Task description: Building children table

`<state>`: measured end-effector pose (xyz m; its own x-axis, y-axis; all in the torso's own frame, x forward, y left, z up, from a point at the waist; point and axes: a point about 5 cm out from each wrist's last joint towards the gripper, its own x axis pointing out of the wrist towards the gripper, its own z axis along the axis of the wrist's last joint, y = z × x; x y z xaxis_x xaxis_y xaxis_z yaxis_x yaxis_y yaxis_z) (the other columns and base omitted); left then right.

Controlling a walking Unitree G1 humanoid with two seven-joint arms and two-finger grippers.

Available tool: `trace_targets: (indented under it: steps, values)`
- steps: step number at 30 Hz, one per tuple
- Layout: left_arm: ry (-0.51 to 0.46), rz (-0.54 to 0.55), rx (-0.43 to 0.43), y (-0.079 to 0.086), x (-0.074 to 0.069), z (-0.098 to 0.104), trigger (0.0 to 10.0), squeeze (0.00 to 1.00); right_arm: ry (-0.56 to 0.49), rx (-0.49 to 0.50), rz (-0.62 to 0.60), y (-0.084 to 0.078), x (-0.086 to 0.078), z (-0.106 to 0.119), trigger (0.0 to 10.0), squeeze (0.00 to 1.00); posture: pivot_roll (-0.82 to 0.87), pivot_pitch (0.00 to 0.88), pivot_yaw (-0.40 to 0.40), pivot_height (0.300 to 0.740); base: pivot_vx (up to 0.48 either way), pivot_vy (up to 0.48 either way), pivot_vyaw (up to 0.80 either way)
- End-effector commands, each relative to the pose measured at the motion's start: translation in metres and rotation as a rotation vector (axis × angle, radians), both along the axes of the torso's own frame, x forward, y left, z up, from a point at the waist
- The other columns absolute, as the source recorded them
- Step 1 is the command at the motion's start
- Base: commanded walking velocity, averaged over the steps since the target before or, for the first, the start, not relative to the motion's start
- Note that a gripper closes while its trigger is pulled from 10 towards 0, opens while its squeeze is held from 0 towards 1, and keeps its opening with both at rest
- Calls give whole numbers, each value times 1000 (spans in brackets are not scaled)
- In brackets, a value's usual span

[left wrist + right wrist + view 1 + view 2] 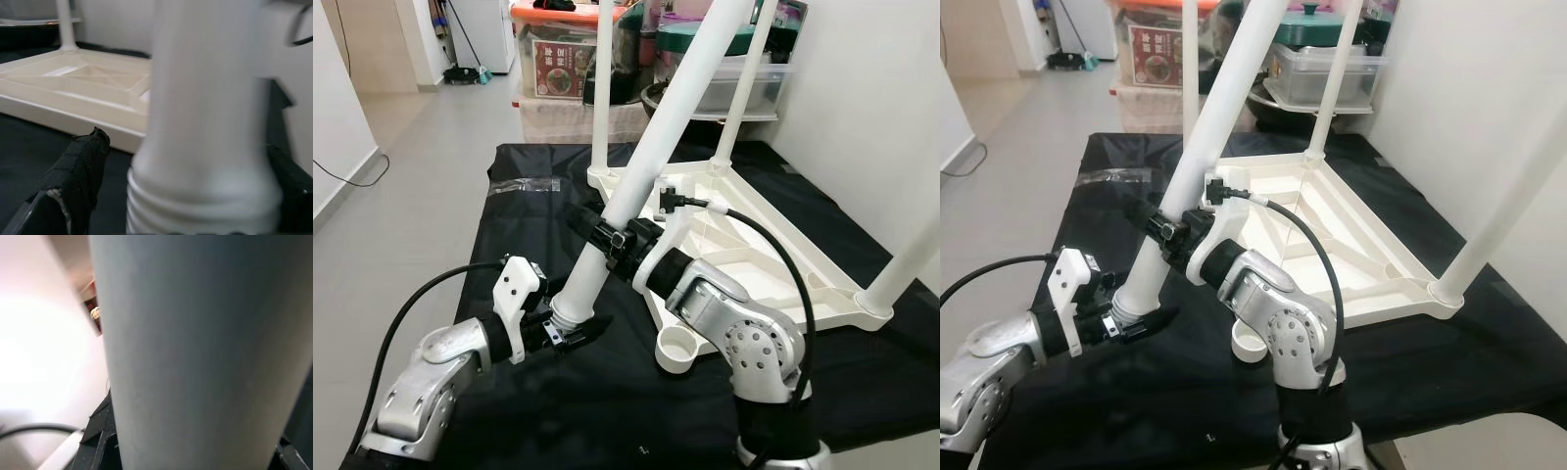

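Both tools (570, 331) (607, 238) around loose table leg (656, 147)

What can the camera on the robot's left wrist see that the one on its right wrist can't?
The left wrist view alone shows the screw thread at the end of the loose table leg, the upturned white tabletop lying on the black cloth, and an upright leg already fitted at its far corner. The right wrist view alone shows a red-labelled box far off beside the leg, and a black cable. Both look along the same white leg from very close, with black fingers at either side of it.
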<state>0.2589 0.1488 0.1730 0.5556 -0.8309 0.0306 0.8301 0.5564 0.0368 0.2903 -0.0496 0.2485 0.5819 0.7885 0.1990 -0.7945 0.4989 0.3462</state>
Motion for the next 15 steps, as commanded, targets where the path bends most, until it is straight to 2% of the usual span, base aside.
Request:
trace_targets:
  steps: [1,4,6,7,10,12,14,15]
  values:
    - [-4,-47,-12,0,-7,7,10000,1000,-25,-43,-11,-9,5,-2,0,0,65,0,-85,740,0,0,0]
    - [30,-92,25,0,-22,3,10000,1000,-74,-152,-58,-36,19,-7,0,0,70,0,-95,740,0,0,0]
    - [39,-103,36,0,-25,2,10000,1000,-81,-170,-69,-40,21,-7,0,0,70,0,-95,740,0,0,0]
    - [51,-130,43,-1,-30,0,10000,0,-93,-199,-91,-47,26,-8,0,0,70,0,-99,740,0,0,0]
    - [73,-158,49,-1,-37,-3,10000,0,-129,-266,-143,-62,37,-8,0,0,72,0,-105,740,0,0,0]
    - [73,-158,49,-1,-37,-3,10000,0,-129,-266,-143,-62,37,-8,0,0,72,0,-105,740,0,0,0]
    - [67,-96,54,4,-34,-6,10000,0,-180,-338,-181,-79,44,-6,0,0,73,0,-103,740,0,0,0]
    - [67,-96,54,4,-34,-6,10000,0,-180,-338,-181,-79,44,-6,0,0,73,0,-103,740,0,0,0]
